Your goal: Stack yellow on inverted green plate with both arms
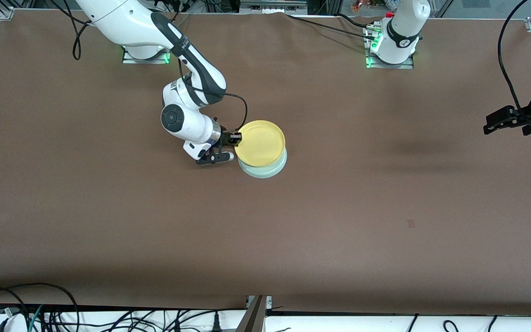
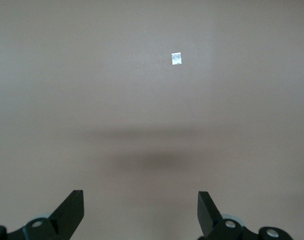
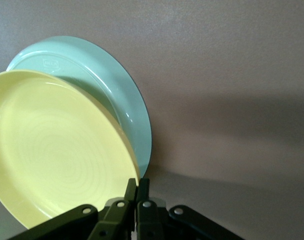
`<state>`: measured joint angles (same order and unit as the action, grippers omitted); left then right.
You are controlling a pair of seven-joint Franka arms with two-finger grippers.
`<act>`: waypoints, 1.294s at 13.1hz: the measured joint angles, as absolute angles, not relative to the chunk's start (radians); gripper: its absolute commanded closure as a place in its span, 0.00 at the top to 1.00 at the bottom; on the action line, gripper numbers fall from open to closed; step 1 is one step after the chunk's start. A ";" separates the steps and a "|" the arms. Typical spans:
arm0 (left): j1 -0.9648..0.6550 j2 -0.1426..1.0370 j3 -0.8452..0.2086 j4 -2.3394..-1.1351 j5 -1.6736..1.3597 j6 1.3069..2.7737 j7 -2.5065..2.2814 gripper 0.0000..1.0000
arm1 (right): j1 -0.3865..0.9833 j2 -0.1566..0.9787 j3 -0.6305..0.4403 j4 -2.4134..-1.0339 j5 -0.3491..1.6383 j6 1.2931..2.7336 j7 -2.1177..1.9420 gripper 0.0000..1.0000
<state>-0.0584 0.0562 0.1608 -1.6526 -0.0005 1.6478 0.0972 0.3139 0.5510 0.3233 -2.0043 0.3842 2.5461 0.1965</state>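
The yellow plate (image 1: 261,143) is right side up over the pale green plate (image 1: 268,171), which lies upside down on the brown table. The yellow plate is shifted a little off the green one, so a crescent of green shows on the side nearer the front camera. My right gripper (image 1: 237,138) is shut on the yellow plate's rim at the edge toward the right arm's end. In the right wrist view its fingers (image 3: 137,187) pinch the yellow rim (image 3: 51,150) above the green plate (image 3: 111,80). My left gripper (image 1: 493,124) waits open and empty (image 2: 140,210) over bare table at the left arm's end.
A small mark (image 1: 411,223) lies on the brown table, nearer the front camera than the plates; it also shows in the left wrist view (image 2: 176,58). Cables (image 1: 39,313) run along the table's front edge.
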 measured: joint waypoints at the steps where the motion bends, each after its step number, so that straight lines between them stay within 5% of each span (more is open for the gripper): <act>1: -0.058 0.056 0.161 -1.653 0.000 1.648 0.097 1.00 | 0.314 0.552 0.323 -2.002 0.384 2.547 0.197 0.25; 2: -0.058 0.056 0.161 -1.653 0.000 1.648 0.097 1.00 | 0.314 0.553 0.323 -1.999 0.384 2.547 0.197 0.99; 8: -0.058 0.056 0.160 -1.653 0.000 1.648 0.097 1.00 | 0.312 0.551 0.309 -1.919 0.384 2.504 0.199 1.00; 17: -0.058 0.058 0.159 -1.652 0.000 1.649 0.097 1.00 | 0.293 0.432 -0.016 -1.362 0.176 1.536 0.164 1.00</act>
<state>-0.0583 0.0581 0.1585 -1.6524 -0.0005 1.6495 0.0974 0.2932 0.4320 -0.0160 -1.3623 0.1763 1.5361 0.1643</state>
